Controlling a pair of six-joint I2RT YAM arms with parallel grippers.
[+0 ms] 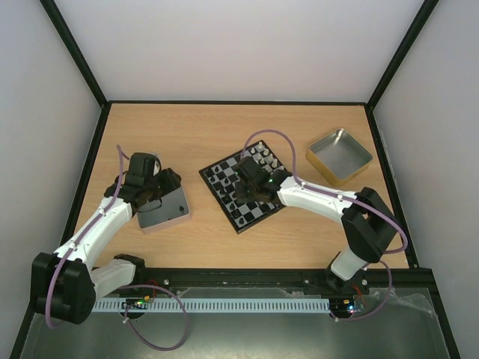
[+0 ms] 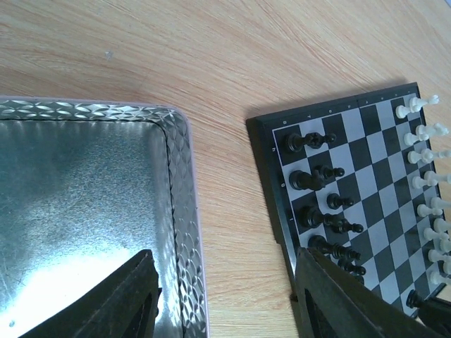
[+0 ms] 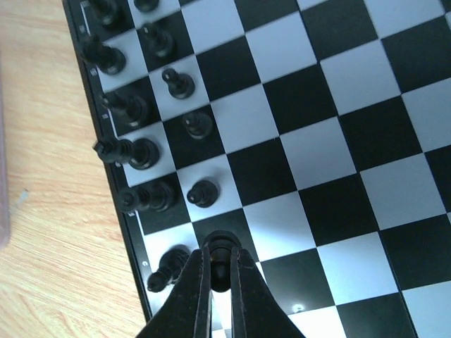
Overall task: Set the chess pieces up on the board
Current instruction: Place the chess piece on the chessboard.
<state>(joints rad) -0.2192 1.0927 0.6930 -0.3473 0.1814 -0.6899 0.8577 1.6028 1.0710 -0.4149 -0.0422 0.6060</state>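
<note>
Between the dark fingers (image 3: 199,296) of the right claw (image 3: 220,282) sits a small black pawn (image 3: 220,248). The fingers are pressed together on its sides. It stands upright at a black square of the small square chessboard with black and pale grey squares (image 3: 331,141). I cannot tell whether its base touches the square.

Just beyond this claw and to its left, the other black chess pieces (image 3: 134,151) stand in two lines along the board's thin black rim. One more piece stands just left of the fingertips. The squares to the right of the claw hold nothing.

The left claw (image 2: 225,310) is spread wide and grips nothing. Under its left finger lies a shallow rectangular metal tin with an embossed rim (image 2: 176,183), resting on the light wooden bench (image 2: 232,56). Its right finger hangs over the near corner of the chessboard. Ahead of that finger the black pieces stand in their two lines. Further right, the silvery-white chess pieces (image 2: 423,151) line the opposite edge.

In the top view, a second shallow metal tin with gold-coloured sides (image 1: 340,155) lies on the bench. It is well apart from the right claw, beyond it and to its right.
</note>
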